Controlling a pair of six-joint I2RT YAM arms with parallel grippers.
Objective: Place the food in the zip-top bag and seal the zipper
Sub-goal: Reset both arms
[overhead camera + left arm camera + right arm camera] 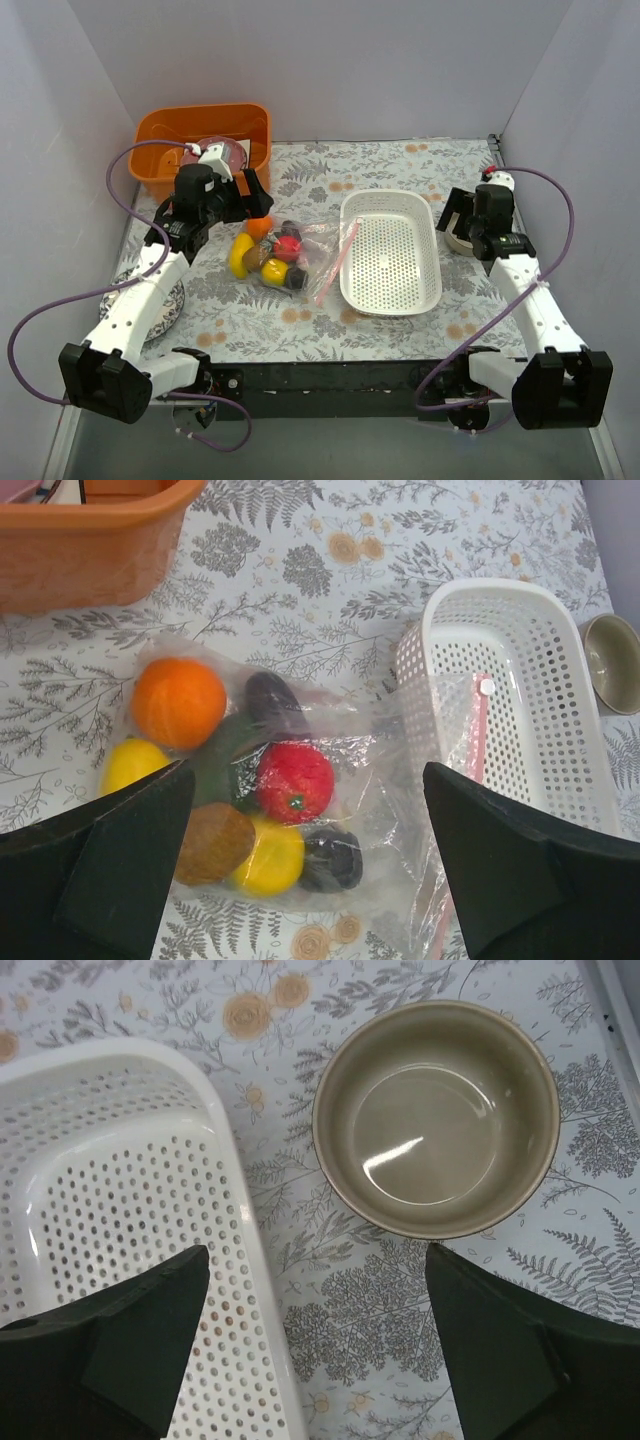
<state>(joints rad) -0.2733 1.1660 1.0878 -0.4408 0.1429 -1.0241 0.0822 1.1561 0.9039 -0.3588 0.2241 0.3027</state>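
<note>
The clear zip-top bag lies left of centre, and it also shows in the left wrist view. The food is bunched at its left end: an orange, red apple, purple eggplant, yellow mango, and a second yellow piece, plus brown, green and dark pieces. The pink zipper runs along the bag's right edge and leans on the basket; I cannot tell if it is sealed. My left gripper is open above the bag. My right gripper is open and empty, far right.
A white perforated basket stands right of the bag and is empty. A tan bowl sits by the right gripper. An orange bin stands at the back left. A speckled plate lies under the left arm.
</note>
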